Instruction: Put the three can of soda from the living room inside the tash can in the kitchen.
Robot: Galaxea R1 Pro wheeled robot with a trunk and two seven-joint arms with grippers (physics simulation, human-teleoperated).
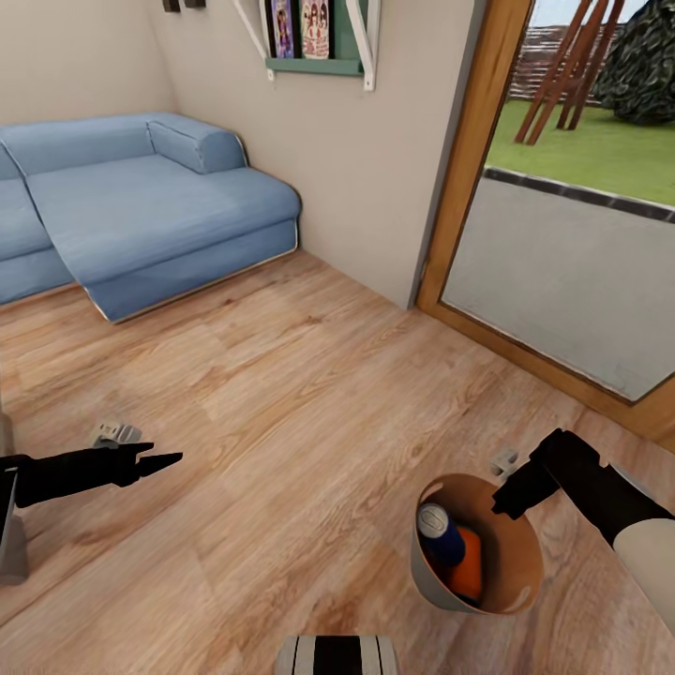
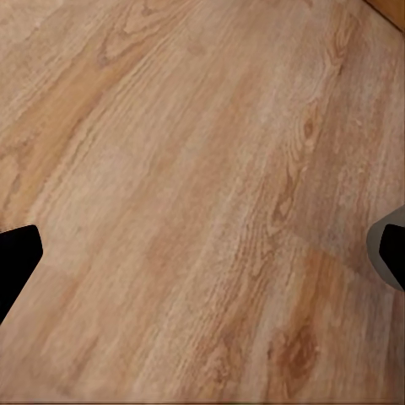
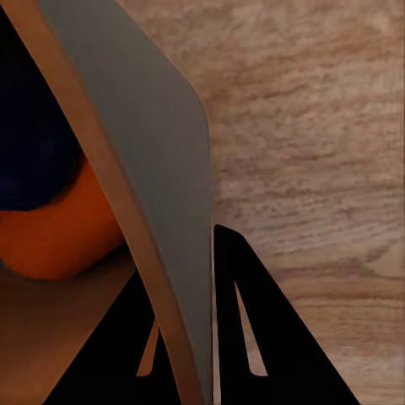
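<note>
The trash can [image 1: 514, 572], pale grey outside and brown inside, hangs low over the wooden floor at the lower right. Two soda cans lie inside it, a blue can [image 1: 440, 532] with a silvery top and an orange can [image 1: 468, 568] beside it. My right gripper [image 1: 509, 502] is shut on the bin's far rim. In the right wrist view the bin wall [image 3: 143, 169] runs between the gripper's [image 3: 181, 283] fingers, with the orange can [image 3: 59, 236] and the dark blue can [image 3: 29, 126] behind it. My left gripper [image 1: 161, 460] hovers open over bare floor, its fingertips [image 2: 17, 261] wide apart.
A blue sofa [image 1: 141, 206] stands against the far left wall. A glass door with a wooden frame [image 1: 469, 187] fills the right side, showing a lawn outside. A green wall shelf [image 1: 314, 47] hangs above. Wooden floor [image 1: 309, 394] stretches between them.
</note>
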